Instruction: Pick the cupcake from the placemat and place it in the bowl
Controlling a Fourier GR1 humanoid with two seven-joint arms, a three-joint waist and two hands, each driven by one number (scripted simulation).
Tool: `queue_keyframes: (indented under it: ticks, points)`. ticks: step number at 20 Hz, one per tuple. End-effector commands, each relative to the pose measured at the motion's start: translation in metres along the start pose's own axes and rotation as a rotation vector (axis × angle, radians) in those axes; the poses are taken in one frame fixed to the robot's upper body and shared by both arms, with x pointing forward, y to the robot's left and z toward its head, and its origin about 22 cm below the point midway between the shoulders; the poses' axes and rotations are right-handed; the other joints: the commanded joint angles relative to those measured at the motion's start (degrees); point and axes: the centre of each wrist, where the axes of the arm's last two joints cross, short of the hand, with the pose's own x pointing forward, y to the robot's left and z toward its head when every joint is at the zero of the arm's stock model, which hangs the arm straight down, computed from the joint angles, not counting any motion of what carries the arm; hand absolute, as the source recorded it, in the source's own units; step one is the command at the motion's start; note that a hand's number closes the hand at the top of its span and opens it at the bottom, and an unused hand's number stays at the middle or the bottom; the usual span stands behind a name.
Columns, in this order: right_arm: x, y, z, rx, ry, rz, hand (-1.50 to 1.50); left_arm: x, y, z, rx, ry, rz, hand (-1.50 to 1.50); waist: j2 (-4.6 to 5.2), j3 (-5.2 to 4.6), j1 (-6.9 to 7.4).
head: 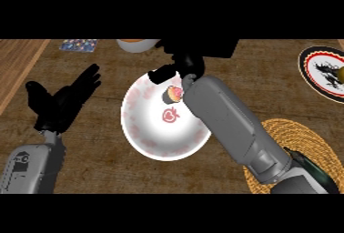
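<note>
One cupcake sits in the bowl at frame centre, which way it points unclear. Right hand at the bowl's upper rim, grasp impossible to tell; left hand released, centre left.

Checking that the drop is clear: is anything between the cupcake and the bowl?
Nothing visible is. The cupcake already shows inside the rim of the bowl, near its upper edge, just below the right robot hand. Whether it rests on the bowl's surface cannot be told.
</note>
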Motion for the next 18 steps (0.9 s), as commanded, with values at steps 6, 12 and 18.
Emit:
queue_keyframes:
  ticks: [6, 12, 18]
  points:
    - [-0.004, 0.002, -0.018, -0.168, -0.112, -0.045, -1.50, -0.009, 0.006, -0.001, -0.003, 0.012, 0.011, 0.00, 0.00, -0.05, 0.29]
    - [-0.018, -0.006, -0.029, -0.305, -0.117, -0.106, -1.50, -0.019, 0.007, 0.019, 0.036, 0.013, 0.007, 0.00, -0.92, 0.02, -2.61]
    - [-0.039, -0.036, -0.025, -0.360, -0.133, -0.111, -1.50, -0.017, 0.014, 0.017, 0.097, 0.043, 0.010, 0.00, -1.98, 0.02, -6.17]
